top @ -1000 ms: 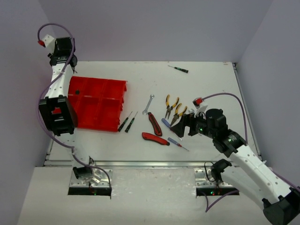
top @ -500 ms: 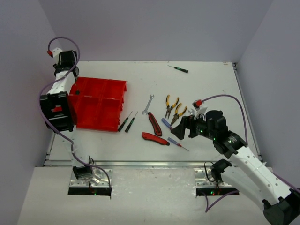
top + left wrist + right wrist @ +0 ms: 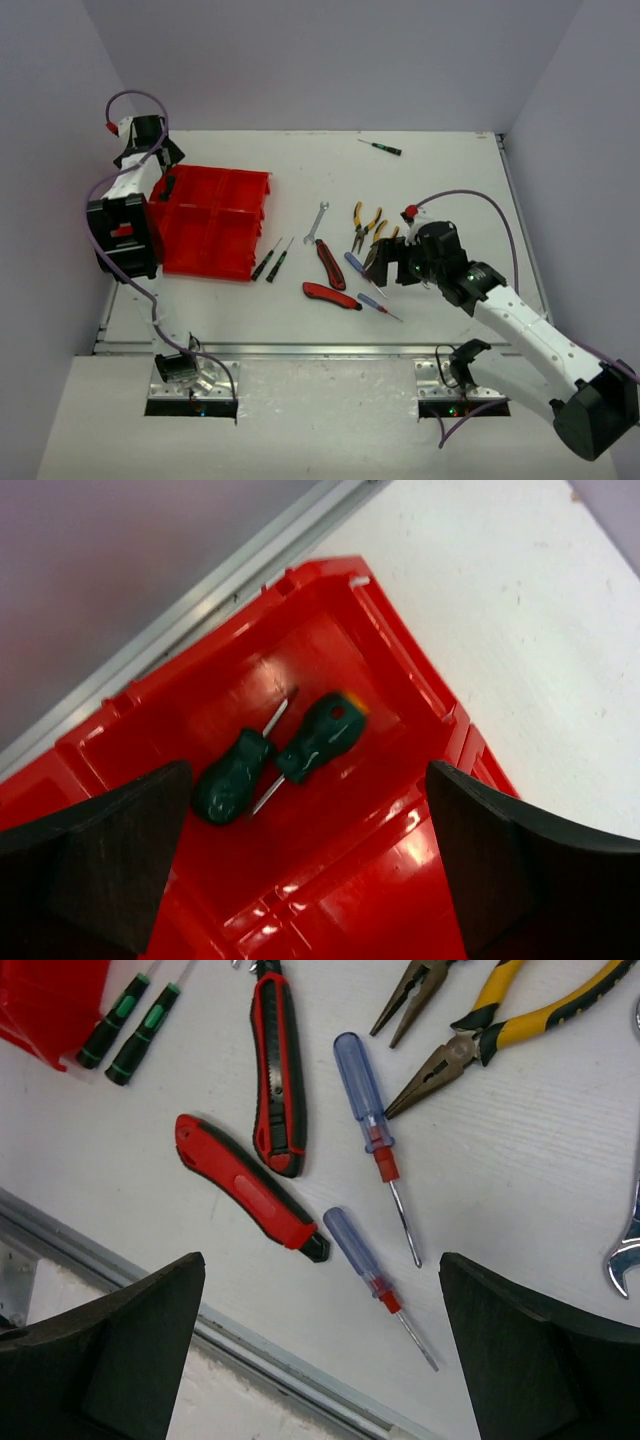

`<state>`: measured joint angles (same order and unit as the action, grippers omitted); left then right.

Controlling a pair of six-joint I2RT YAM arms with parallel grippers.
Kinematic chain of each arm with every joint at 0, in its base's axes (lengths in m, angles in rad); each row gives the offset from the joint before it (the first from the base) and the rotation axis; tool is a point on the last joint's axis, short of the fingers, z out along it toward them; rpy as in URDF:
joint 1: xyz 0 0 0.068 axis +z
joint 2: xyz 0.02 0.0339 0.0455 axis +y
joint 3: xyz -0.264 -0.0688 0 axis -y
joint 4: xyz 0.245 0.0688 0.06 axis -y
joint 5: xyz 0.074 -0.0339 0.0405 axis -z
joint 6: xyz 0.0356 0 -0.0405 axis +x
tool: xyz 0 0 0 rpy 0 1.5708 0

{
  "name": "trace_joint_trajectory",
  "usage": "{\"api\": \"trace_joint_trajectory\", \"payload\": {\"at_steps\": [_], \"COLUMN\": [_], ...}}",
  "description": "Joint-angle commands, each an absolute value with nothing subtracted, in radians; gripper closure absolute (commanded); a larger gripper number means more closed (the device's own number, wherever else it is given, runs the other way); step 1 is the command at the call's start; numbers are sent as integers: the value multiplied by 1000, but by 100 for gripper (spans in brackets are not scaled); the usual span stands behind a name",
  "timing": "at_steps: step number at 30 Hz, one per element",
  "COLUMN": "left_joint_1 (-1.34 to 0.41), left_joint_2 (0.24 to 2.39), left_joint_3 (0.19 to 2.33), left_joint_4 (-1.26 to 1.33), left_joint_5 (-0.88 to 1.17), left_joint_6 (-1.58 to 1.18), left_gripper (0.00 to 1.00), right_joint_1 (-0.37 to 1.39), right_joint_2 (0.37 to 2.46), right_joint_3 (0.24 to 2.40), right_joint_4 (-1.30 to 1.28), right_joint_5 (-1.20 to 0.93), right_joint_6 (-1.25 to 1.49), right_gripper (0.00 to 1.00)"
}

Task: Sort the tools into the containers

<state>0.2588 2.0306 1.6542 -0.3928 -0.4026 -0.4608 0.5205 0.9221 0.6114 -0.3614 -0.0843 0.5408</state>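
The red tray (image 3: 215, 222) sits at the left of the table. My left gripper (image 3: 163, 168) hangs open over its far-left compartment (image 3: 345, 825), nothing between its fingers (image 3: 120, 850). Two stubby green screwdrivers (image 3: 232, 778) (image 3: 322, 738) lie in that compartment. My right gripper (image 3: 386, 270) is open above the loose tools. Between its fingertips (image 3: 520, 1350) lies a small blue screwdriver (image 3: 366, 1260). Beside it are a longer blue screwdriver (image 3: 372, 1130) and two red-black utility knives (image 3: 245, 1185) (image 3: 278, 1070).
Yellow-handled pliers (image 3: 363, 222) (image 3: 500, 1025), a silver wrench (image 3: 317, 222) and two thin green-black screwdrivers (image 3: 267, 260) (image 3: 281, 260) lie mid-table. Another screwdriver (image 3: 381, 148) lies at the far edge. The table's metal front rail (image 3: 250, 1335) runs just below my right gripper.
My left gripper moved slightly right over the tray and opened its jaws. My right arm shifted left and forward, now over the blue screwdrivers.
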Motion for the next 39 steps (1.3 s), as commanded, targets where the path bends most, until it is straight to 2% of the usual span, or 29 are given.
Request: {"api": "trace_joint_trajectory", "payload": {"at_steps": [1,5,7,9,13,17,21,25,30,35,39], "left_joint_1": [271,272,272,273,258,239,239,239,239,204,41], "left_joint_2": [1903,1737,1630,1519,1256,1023,858,795,769,792,822], "left_joint_3": [1706,1661,1639,1581,1372,1060,915,766,671,581,559], "left_joint_4": [-463,-430,-431,-410,-258,-79,-61,-56,-37,71,125], "left_joint_5": [-364,-304,-226,-79,319,449,503,524,563,648,589], "left_joint_6": [-559,-568,-576,-586,-627,-632,-607,-591,-585,-634,-663], "left_gripper": [0,0,0,0,0,0,0,0,0,0,0], "right_joint_1": [520,523,522,523,534,547,571,585,608,612,621], "right_joint_2": [1052,1206,1294,1361,1449,1577,1644,1734,1745,1654,1539], "right_joint_3": [734,814,856,887,904,944,931,938,932,912,903], "right_joint_4": [-383,-422,-454,-476,-437,-458,-436,-415,-389,-358,-359], "right_joint_5": [27,50,71,61,-28,-41,-34,-40,2,40,37], "right_joint_6": [545,500,463,425,355,343,340,337,340,348,356], "right_gripper": [1,1,8,20,42,51,56,74,83,96,100]}}
